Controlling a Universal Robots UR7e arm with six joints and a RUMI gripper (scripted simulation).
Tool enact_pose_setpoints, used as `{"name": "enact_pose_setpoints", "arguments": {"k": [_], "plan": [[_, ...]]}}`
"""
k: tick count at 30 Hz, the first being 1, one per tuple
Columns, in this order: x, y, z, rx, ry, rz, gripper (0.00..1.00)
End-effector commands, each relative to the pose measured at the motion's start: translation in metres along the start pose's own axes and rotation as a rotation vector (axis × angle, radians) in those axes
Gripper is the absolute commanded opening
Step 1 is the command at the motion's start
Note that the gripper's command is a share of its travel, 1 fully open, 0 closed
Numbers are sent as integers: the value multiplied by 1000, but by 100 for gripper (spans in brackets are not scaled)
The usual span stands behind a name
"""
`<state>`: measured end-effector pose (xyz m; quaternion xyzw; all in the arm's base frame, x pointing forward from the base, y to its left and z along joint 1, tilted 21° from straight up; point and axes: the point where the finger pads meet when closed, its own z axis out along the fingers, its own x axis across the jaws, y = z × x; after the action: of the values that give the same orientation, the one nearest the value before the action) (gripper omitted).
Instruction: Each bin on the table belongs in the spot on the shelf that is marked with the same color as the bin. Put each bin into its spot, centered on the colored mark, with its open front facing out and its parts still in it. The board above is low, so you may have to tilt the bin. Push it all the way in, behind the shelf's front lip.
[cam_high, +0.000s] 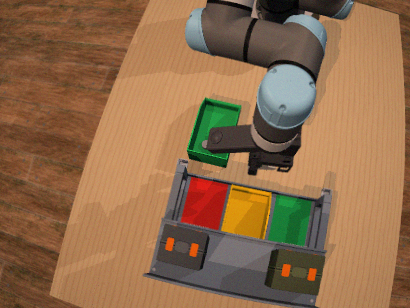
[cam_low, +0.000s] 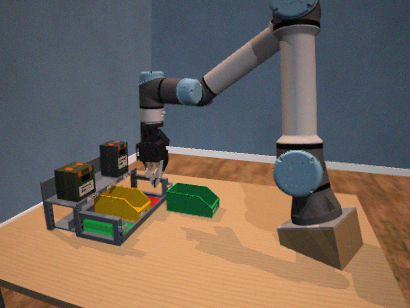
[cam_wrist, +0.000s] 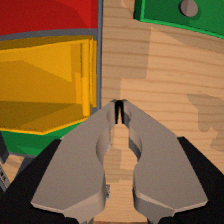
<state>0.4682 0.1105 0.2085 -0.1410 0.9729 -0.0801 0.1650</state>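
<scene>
My gripper (cam_low: 155, 185) (cam_wrist: 119, 101) is shut and empty, pointing down just in front of the shelf's front lip (cam_wrist: 99, 60), near the yellow bin. The yellow bin (cam_high: 247, 215) (cam_low: 120, 204) (cam_wrist: 40, 75) stands in the shelf's middle spot, its low front toward the robot and close behind the lip, its rear toward the board. No parts show in it. The red mark (cam_high: 204, 205) (cam_low: 154, 202) (cam_wrist: 45, 15) and green mark (cam_high: 291, 220) (cam_low: 97, 227) are uncovered. The green bin (cam_high: 216, 120) (cam_low: 190, 200) (cam_wrist: 165, 10) stands on the table with a round grey part (cam_high: 205, 144) (cam_wrist: 189, 7) inside.
The low board (cam_high: 235, 265) over the shelf's rear carries a dark grey box (cam_high: 183, 247) (cam_low: 114, 159) behind the red spot and an olive box (cam_high: 295, 272) (cam_low: 75, 182) behind the green spot. Grey side rails (cam_high: 175, 197) (cam_high: 321, 220) flank the spots.
</scene>
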Motion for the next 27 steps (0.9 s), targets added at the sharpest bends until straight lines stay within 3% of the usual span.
{"name": "enact_pose_setpoints", "arguments": {"k": [1,13,27], "plan": [[4,-12,-2,-3,1,-72,0],[17,-44,-9,-8,8,-290,0],[48,-93,-22,-16,8,-699,0]]}}
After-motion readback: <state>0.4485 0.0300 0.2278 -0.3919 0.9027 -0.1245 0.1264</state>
